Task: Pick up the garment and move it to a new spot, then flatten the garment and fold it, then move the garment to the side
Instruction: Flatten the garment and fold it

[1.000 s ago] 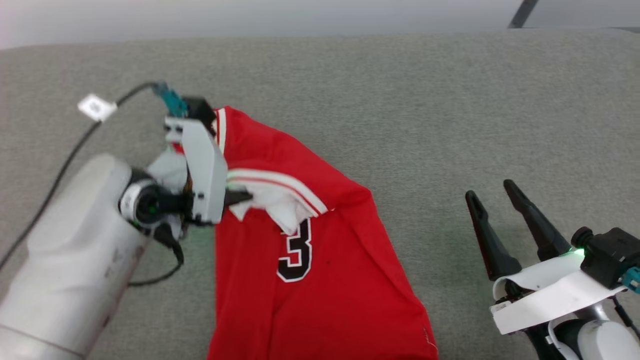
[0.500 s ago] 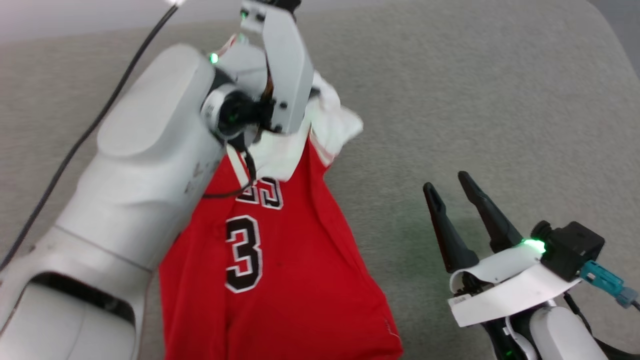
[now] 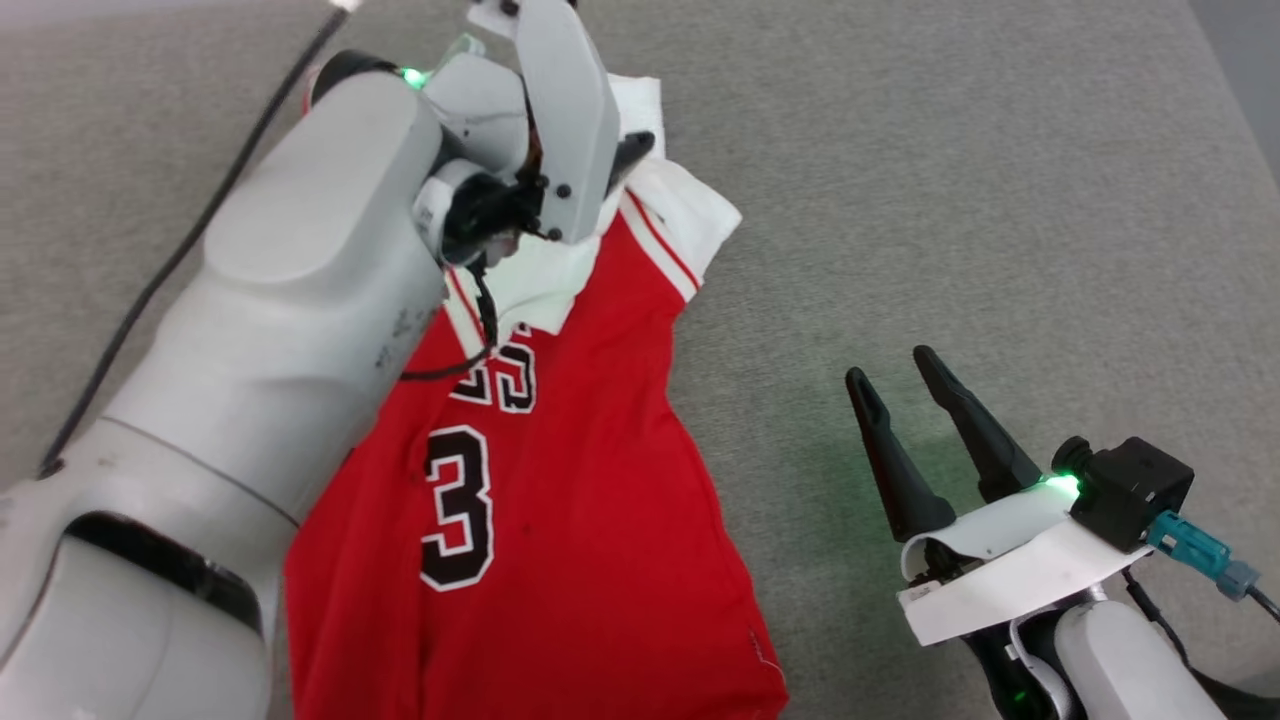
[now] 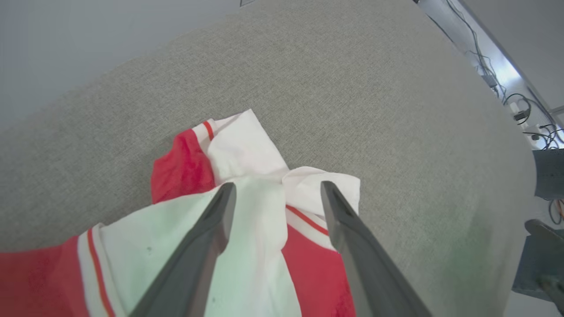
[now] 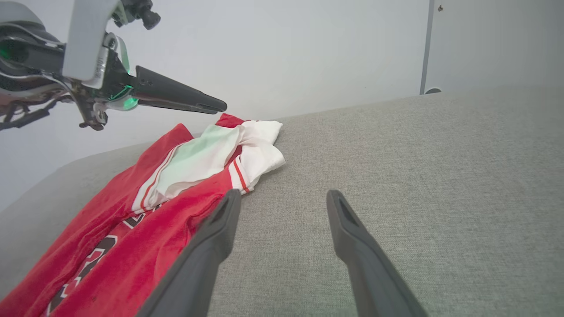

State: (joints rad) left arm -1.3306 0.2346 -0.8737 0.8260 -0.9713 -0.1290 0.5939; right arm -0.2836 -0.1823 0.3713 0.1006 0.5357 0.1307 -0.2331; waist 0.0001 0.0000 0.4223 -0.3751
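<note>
The garment [image 3: 560, 480], a red jersey with a black number 3 and white-and-red striped trim, lies stretched lengthwise on the grey cushion [image 3: 950, 200]. Its white lining is bunched up at the far end [image 4: 246, 149]. My left gripper [image 3: 625, 160] hovers over that far end, open, and the wrist view shows its fingers [image 4: 275, 189] apart with the cloth lying loose beneath them. From the right wrist view the left gripper [image 5: 216, 106] hangs above the garment [image 5: 145, 207] without touching it. My right gripper [image 3: 890, 367] rests open and empty to the garment's right, its fingers [image 5: 284, 196] over bare cushion.
A black cable [image 3: 150, 290] trails from the left arm across the cushion's left side. The cushion's rounded right edge [image 4: 506, 145] drops off toward a floor with loose wires [image 4: 528, 110]. Bare grey cushion stretches to the right of the garment.
My left gripper carried the garment's collar end farther away, then opened and let it go; the cloth now lies on the cushion. The head camera also shifted. The right gripper stays open.
</note>
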